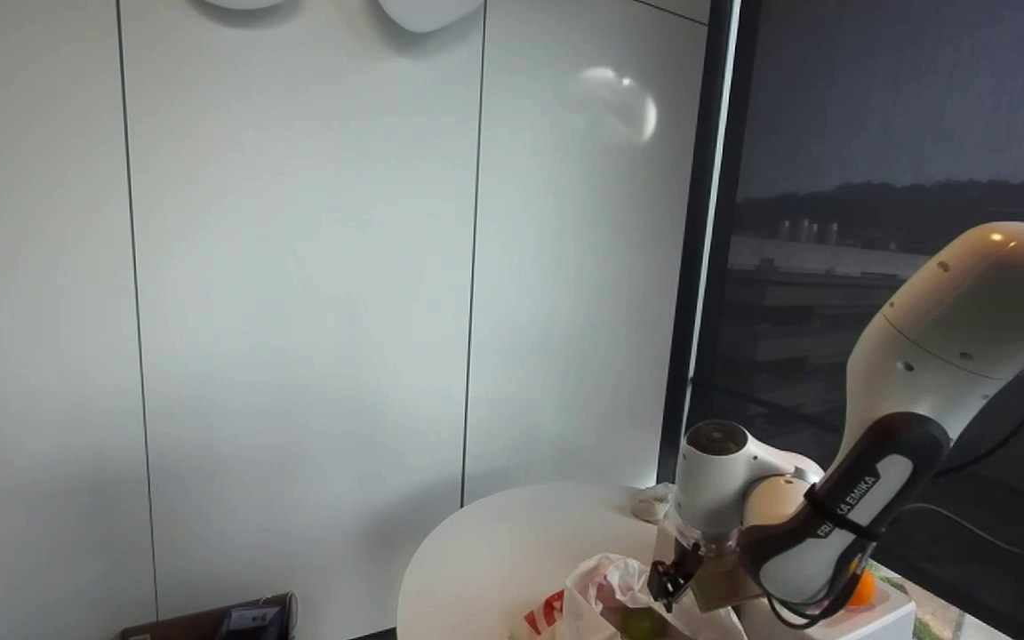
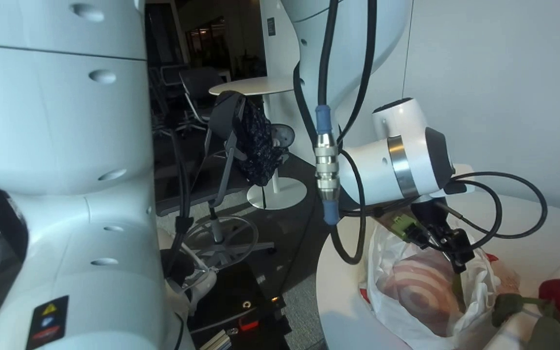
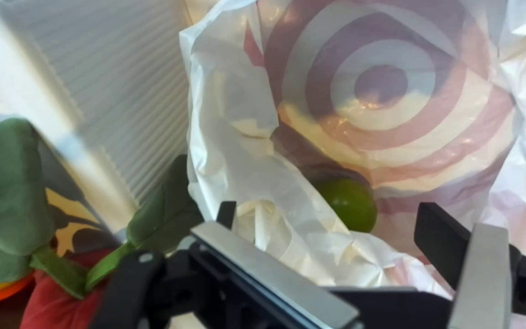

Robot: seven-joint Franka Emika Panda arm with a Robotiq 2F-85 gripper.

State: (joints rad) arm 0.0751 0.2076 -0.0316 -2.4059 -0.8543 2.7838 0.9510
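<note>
In an exterior view, soft grey light is washing over the white wall (image 1: 299,267), a curved glare is shining high on it, and the window (image 1: 885,98) is looking dim. In an exterior view, the background chairs (image 2: 201,86) are sitting in deep gloom. In the wrist view, warm light is patching the plastic bag (image 3: 226,91); the pale ribbed panel (image 3: 107,91) is looking blurred.

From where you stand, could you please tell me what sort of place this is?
Probably an office or shared workspace: an exterior view shows a wheeled chair, a round pedestal table and white wall panels.
</note>
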